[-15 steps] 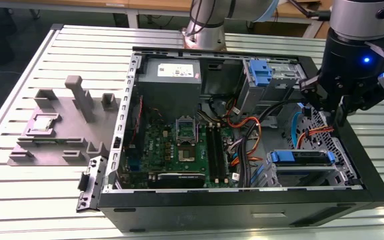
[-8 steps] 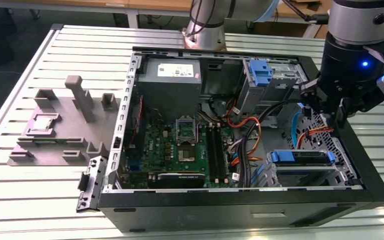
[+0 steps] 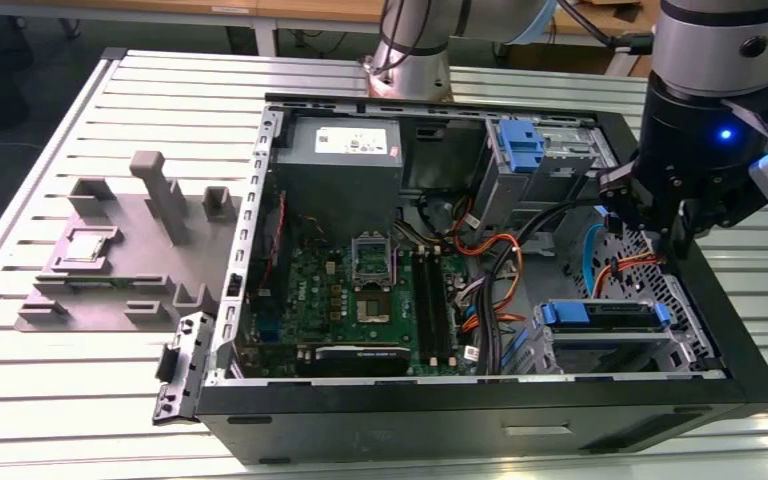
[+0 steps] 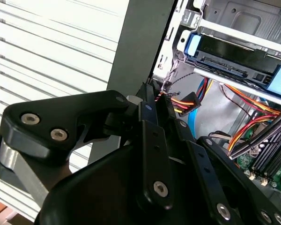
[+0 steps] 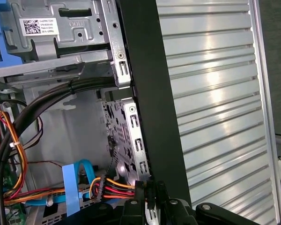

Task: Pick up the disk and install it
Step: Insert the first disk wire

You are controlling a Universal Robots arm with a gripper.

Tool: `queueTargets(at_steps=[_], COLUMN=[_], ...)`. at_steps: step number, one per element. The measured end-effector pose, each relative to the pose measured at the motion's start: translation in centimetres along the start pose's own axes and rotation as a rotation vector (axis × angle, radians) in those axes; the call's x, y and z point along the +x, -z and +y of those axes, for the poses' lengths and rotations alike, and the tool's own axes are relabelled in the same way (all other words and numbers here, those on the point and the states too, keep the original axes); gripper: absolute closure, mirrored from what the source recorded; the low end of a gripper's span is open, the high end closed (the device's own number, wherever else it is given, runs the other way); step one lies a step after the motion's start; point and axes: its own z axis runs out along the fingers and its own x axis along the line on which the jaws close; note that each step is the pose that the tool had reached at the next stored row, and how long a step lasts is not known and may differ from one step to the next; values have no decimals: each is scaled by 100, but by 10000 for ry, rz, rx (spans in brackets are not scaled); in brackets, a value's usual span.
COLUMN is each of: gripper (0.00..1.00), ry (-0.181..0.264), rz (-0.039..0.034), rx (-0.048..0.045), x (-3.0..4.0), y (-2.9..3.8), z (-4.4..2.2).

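A white barcode sticker (image 5: 39, 26) sits on the grey metal drive cage; its print is too small to read. The disk (image 3: 603, 316), framed in blue, lies in the lower bay of the open computer case (image 3: 491, 400), near the exterior view's right. The hand (image 3: 651, 222) hangs above the case's right wall with nothing in it; I cannot tell whether its fingers are apart. The case rests on a ribbed metal counter (image 3: 64, 150).

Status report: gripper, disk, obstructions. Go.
Gripper over the case's edge on the exterior view's right, holding nothing visible. Disk sits in the lower drive cage, blue carrier showing. Orange and red cables bunched just beneath.
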Motion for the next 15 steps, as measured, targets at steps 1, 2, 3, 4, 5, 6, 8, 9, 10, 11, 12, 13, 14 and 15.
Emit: queueTargets(at_steps=[1,2,3,4,5,6,8,9,10,11,12,13,14,15], gripper=[76,76,76,76,76,76,76,77,84,84,84,84,84,84], ry=[-2,-3,-3,-2,-4,-13,-35,-36,-36,-37,-37,-36,-36,-36], rz=[-9,-19,-27,-32,-34,-35,-35,-35,-35,-34,-34,-35,-35,-35], rx=[-3,-4,-4,-3,-3,-2,5,5,6,6,5,6,7,7], x=[2,4,4,4,4,4,5,5,5,5,4,2,-1,-5], y=[-5,-8,-10,-10,-10,-11,-12,-12,-12,-12,-10,-4,3,13], z=[0,0,0,0,0,0,0,0,0,0,0,0,0,-1])
